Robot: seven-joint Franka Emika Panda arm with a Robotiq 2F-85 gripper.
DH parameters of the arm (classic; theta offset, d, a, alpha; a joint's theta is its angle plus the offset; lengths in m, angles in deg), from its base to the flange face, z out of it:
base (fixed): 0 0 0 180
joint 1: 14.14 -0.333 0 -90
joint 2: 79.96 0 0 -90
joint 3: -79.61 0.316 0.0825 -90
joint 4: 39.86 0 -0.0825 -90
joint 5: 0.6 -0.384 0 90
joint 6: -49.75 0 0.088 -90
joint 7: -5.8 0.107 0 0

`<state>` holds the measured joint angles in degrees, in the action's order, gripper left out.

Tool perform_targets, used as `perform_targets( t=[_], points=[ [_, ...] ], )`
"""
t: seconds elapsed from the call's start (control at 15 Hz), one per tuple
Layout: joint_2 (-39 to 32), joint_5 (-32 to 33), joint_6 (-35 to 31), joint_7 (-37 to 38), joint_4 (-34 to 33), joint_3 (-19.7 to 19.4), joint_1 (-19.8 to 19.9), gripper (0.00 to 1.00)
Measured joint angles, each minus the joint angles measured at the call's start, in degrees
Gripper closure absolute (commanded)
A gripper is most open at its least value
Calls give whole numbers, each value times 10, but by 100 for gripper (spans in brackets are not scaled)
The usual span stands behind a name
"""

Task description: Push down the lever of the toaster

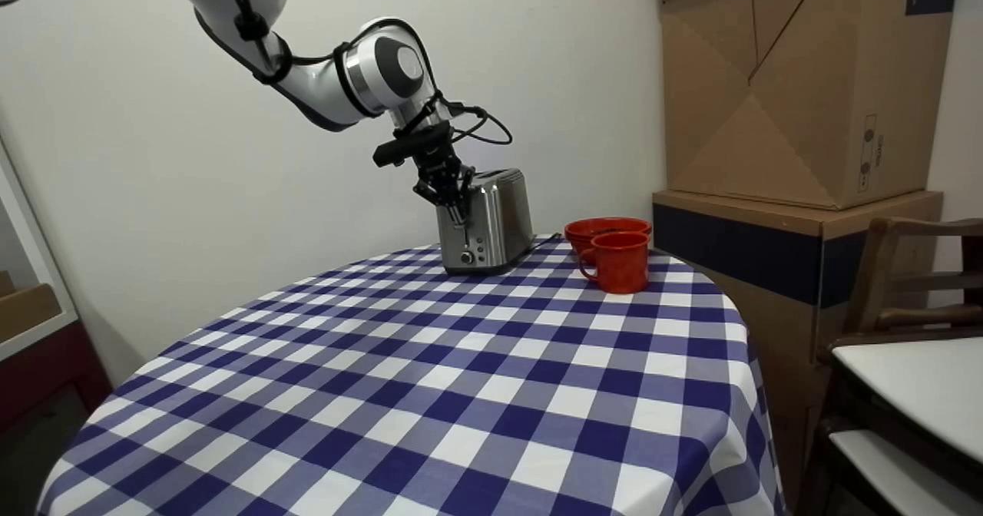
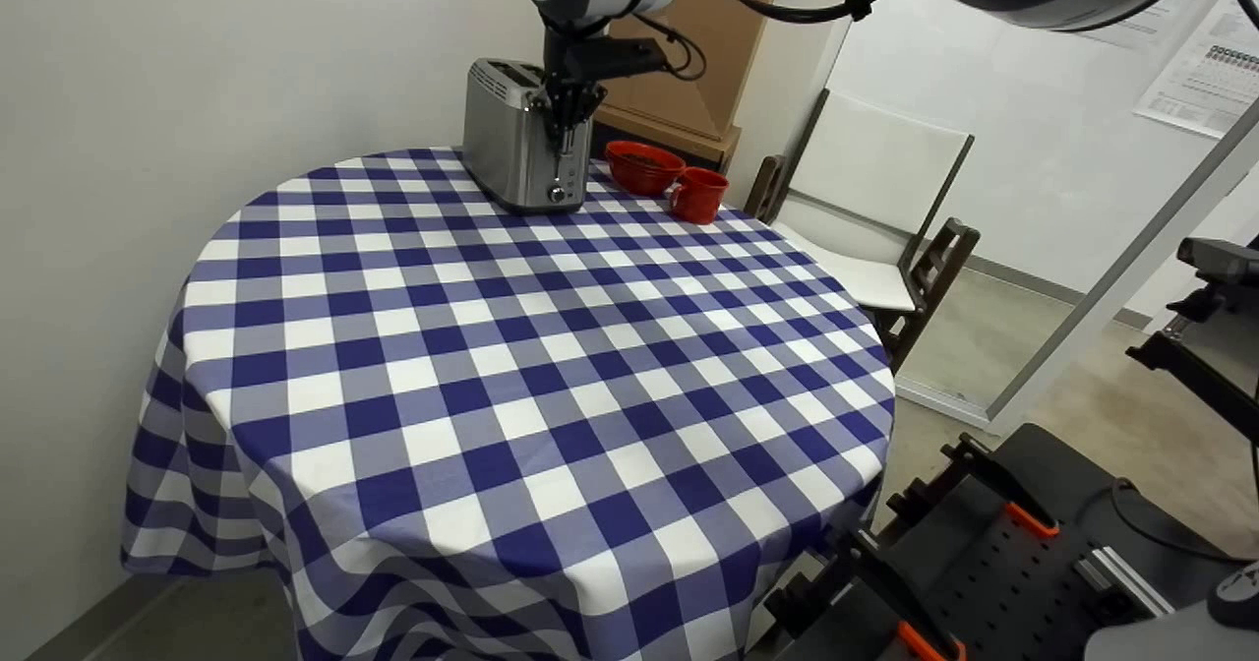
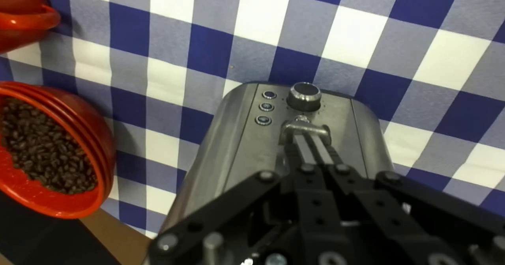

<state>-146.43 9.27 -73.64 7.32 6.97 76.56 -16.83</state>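
Where both exterior views show the far end of the cloth-covered counter [image 1: 461, 370], you find the toaster [image 1: 503, 220] upright, near the wall [image 1: 553, 101]. Your tool [image 3: 309, 139] points down along its control face; the 2 fingers [image 3: 303, 148] are closed together, side by side, with their tips at the lever [image 3: 305, 129]. Whether they bear on it, you cannot tell. Lower on the same face, in the wrist view, lie a round dial [image 3: 304, 97] and a column of 3 buttons [image 3: 266, 107]. Near the toaster, a red bowl [image 3: 92, 123] holds dark beans [image 3: 47, 150]; a red mug [image 1: 620, 262] stands just beside the bowl. Cardboard boxes [image 1: 768, 140] are stacked beyond the counter's edge.
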Motion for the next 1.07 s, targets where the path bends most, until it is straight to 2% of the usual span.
perform_targets(
  t=[0.67, 1.07],
  points=[
    [-57, 0, 30, -6, -64, -4, 0, 99],
    [-65, 4, 35, -10, -75, -4, -1, 99]
  ],
)
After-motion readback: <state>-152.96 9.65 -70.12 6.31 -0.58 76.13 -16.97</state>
